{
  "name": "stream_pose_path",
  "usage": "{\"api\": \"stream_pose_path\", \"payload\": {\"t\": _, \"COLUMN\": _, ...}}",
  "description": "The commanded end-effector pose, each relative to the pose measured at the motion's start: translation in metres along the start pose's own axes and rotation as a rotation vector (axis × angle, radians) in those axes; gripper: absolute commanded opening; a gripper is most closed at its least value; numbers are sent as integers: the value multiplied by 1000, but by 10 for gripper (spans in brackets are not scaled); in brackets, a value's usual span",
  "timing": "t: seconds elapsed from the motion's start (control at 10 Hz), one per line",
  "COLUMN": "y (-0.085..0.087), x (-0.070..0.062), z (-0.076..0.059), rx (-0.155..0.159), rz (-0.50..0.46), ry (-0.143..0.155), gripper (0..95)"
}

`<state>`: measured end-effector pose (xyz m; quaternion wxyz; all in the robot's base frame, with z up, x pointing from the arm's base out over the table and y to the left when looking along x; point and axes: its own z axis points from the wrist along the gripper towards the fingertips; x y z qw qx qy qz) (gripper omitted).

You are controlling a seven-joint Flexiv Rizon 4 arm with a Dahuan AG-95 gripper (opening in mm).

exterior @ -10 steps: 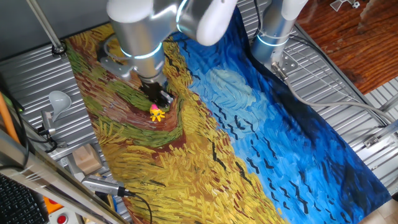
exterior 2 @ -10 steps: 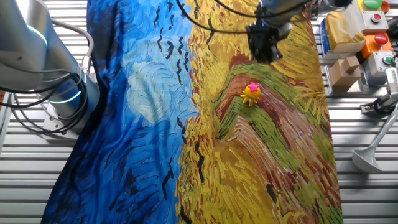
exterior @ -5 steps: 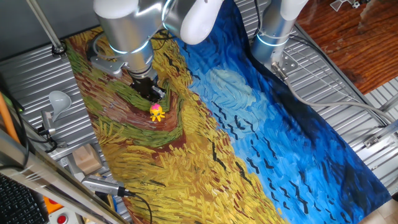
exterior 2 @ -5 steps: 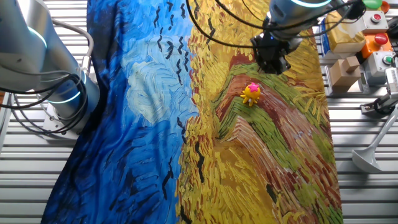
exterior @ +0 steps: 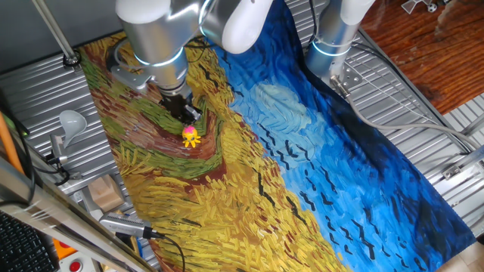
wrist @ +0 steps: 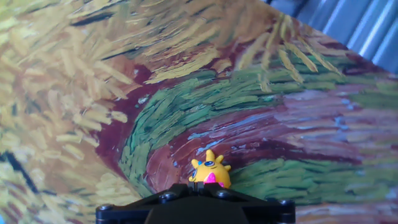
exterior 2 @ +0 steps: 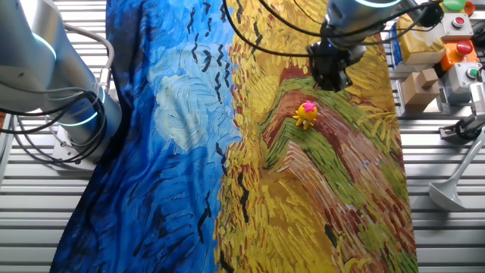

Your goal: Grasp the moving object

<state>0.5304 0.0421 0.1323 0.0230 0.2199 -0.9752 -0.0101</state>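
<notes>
The moving object [exterior: 190,136], a tiny toy with a pink top and yellow spiky legs, is found on the brown and green brushstrokes of the painted cloth [exterior: 325,166] that covers the desk [exterior: 30,98]. In one fixed view it lies at about five o'clock of the gripper [exterior: 187,113], just beside it; in the other fixed view the toy [exterior 2: 306,114] sits at about seven o'clock of the gripper [exterior 2: 331,74], a little apart. The jaws are clenched; nothing is seen held between them.

A miss is judged the main risk. The toy is smaller than the fingers and may walk off while the descent is made, so the jaws could close on cloth alone. The cloth could also be pinched and dragged, or the toy knocked aside by one finger.

By the hand view alone the toy [wrist: 209,173] is shown at six o'clock, right at the dark gripper body, its face turned towards the lens. The sideways offset is shown also by the fixed views.
</notes>
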Motion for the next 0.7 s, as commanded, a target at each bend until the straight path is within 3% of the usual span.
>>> {"api": "stream_pose_path", "payload": {"t": 0.1, "y": -41, "x": 22, "z": -3, "rx": 3, "rz": -99, "ry": 12, "gripper": 0}}
{"api": "stream_pose_path", "payload": {"t": 0.3, "y": -72, "x": 42, "z": 3, "rx": 0, "rz": -154, "ry": 1, "gripper": 0}}
{"api": "stream_pose_path", "payload": {"t": 0.5, "y": -86, "x": 52, "z": 13, "rx": -4, "rz": -166, "ry": -10, "gripper": 0}}
{"api": "stream_pose_path", "payload": {"t": 0.7, "y": -89, "x": 57, "z": 22, "rx": -12, "rz": -175, "ry": -29, "gripper": 0}}
